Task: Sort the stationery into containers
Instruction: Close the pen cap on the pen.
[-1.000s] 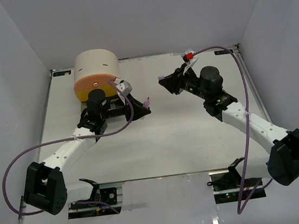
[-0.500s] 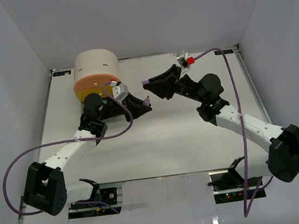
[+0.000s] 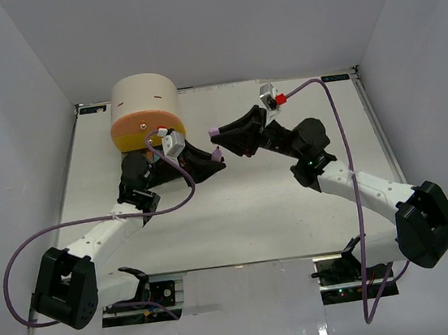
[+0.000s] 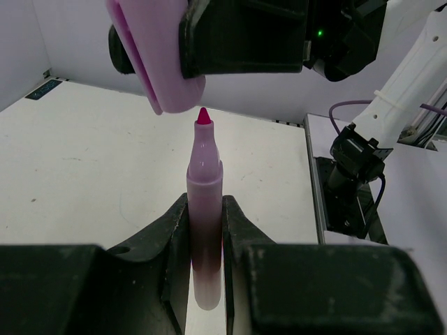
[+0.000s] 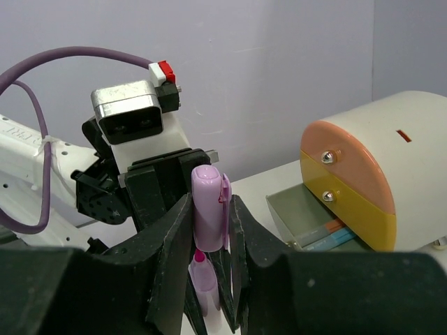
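Here, the left gripper (image 4: pixel 205 206) is clamping narrowly on an uncapped lilac marker (image 4: pixel 204 174). Its fingers are pressing both sides of the barrel, and the magenta tip is pointing away from the wrist. The right gripper (image 5: pixel 209 204) is likewise pinching narrowly, gripping the lilac cap (image 5: pixel 208 209). In the left wrist view that cap is hanging at 11 o'clock of the tip, just beside it and not over it. Seen from above, the right gripper is sitting at 12 o'clock of the left one, the two nearly meeting over the table (image 3: pixel 253 205). The beige cabinet (image 3: pixel 145 103) is standing at 10 o'clock of the left gripper. Its grey-green bottom drawer (image 5: pixel 290 209) is standing open with blue and orange pens (image 5: pixel 334 234) inside, below the shut orange drawer (image 5: pixel 342 146) and yellow drawer (image 5: pixel 356 209).
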Robot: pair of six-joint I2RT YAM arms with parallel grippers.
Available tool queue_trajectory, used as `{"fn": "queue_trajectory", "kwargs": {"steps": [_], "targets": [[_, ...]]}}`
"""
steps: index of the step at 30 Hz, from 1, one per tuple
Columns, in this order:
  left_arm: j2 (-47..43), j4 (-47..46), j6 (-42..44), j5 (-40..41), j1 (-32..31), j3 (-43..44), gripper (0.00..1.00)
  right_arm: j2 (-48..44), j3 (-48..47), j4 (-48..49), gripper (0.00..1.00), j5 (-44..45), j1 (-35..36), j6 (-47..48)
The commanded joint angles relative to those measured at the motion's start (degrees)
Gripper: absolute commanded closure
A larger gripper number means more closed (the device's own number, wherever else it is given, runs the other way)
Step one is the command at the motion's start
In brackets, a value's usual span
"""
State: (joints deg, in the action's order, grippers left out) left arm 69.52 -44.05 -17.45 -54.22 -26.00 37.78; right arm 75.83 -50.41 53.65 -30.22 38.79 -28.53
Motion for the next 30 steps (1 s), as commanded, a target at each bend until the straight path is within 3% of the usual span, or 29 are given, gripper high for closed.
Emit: {"fn": "queue_trajectory", "kwargs": {"steps": [1, 30], "targets": [[-1.7, -3.9, -2.1, 1.2, -0.2, -0.5, 1.0, -1.0, 0.3, 4.0, 0.91, -0.4, 0.6, 0.1], [-2.1, -11.9, -6.9, 2.6, -0.1, -3.3, 1.0, -2.8, 3.8, 5.3, 0.88, 1.7, 2.4, 1.7]]}}
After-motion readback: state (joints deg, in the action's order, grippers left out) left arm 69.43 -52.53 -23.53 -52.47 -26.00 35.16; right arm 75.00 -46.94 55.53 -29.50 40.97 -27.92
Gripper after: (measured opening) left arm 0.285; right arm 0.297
